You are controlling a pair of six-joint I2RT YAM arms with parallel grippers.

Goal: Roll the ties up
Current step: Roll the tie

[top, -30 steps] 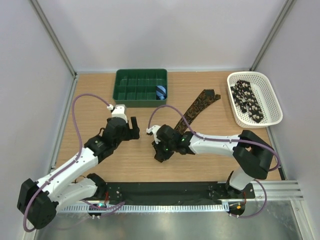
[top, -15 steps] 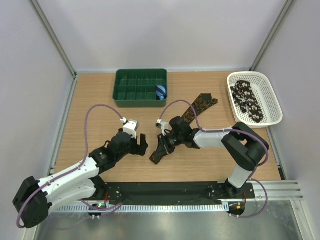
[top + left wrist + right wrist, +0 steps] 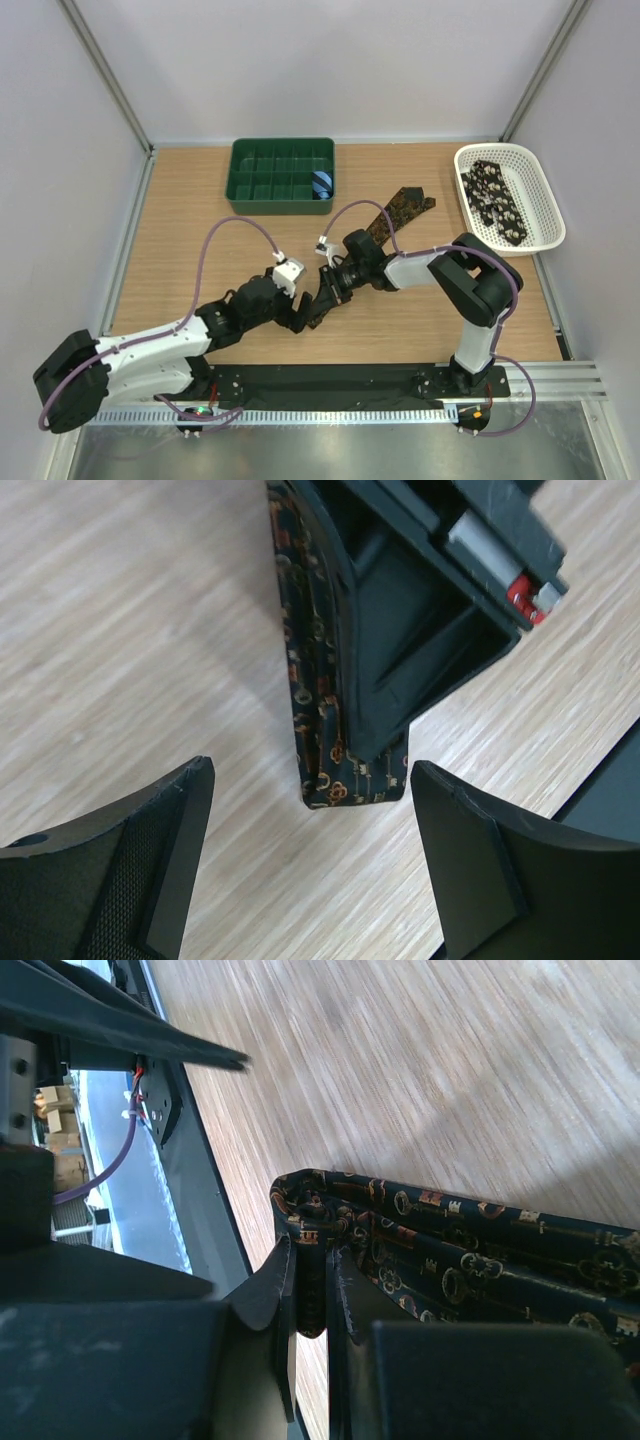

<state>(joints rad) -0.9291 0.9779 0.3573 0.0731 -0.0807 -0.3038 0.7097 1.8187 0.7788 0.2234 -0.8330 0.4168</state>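
Observation:
A dark brown tie (image 3: 396, 214) with tan key shapes lies slantwise across the table, wide end at the back right. My right gripper (image 3: 327, 288) is shut on a fold at its narrow near end; the right wrist view shows the tie (image 3: 480, 1250) pinched edge-on in that gripper (image 3: 313, 1265). My left gripper (image 3: 302, 313) stands open just left of that end, apart from it. In the left wrist view the tie (image 3: 340, 780) ends between the open gripper (image 3: 312, 778) tips. A black tie with pale spots (image 3: 497, 200) lies in the white basket (image 3: 470, 158).
A green compartment tray (image 3: 262, 178) stands at the back, with a small blue striped roll (image 3: 321, 183) in its right cell. A black strip (image 3: 340, 378) runs along the near table edge, close to both grippers. The two arms' purple cables loop above the table.
My left arm has swung right and toward the near edge, bringing its open gripper up to the tie's narrow end. The right gripper, still shut on the tie, stayed in about the same place.

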